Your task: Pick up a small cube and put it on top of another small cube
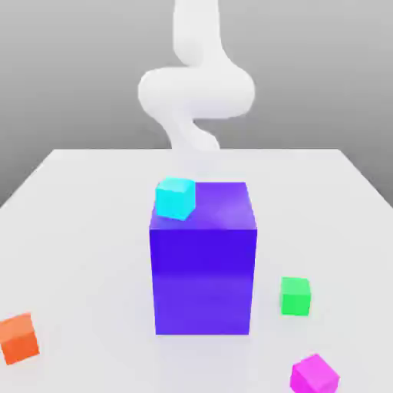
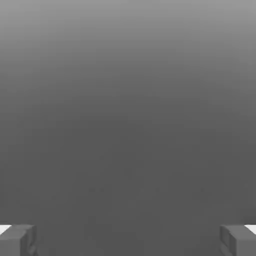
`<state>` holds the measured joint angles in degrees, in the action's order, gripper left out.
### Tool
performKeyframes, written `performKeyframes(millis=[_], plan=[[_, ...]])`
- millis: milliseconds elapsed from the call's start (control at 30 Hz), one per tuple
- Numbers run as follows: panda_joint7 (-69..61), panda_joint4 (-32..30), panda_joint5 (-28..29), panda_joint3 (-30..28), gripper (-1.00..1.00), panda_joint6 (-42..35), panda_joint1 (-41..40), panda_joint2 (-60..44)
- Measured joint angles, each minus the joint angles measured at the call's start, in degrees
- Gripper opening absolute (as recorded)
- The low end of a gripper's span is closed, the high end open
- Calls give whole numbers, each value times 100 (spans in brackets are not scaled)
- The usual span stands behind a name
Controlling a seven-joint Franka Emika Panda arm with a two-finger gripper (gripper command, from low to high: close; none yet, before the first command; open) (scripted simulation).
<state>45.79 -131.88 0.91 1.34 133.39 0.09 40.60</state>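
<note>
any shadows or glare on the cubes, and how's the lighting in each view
Exterior view: soft, even light with no hard shadows or glare; the big blue-purple block has a darker top than front and a faint sheen below it on the table. Hand view: a plain grey gradient, darker toward the open tool.

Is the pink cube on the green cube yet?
Not yet. Nothing looks done: the pink cube sits on the table, apart from the green cube. The gripper is open and holds nothing. Left to do: grab the pink cube, lift it, and set it on the green one.
</note>
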Motion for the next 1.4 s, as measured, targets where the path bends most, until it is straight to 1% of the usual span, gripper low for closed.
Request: performKeyframes(millis=[300,600,933,1100,1133,1333,1400], plan=[[0,-36,359,461,0,585,69,-1906],[1,-71,711,779,0,1162,294,-3776],[-206,-120,808,1027,0,1825,620,-5816],[-30,56,1088,785,0,2524,874,-6855],[-1,82,1128,740,-100,2616,911,-6976],[12,96,1149,722,-100,2658,926,-7037],[-42,46,1073,804,-100,2494,861,-6821]])
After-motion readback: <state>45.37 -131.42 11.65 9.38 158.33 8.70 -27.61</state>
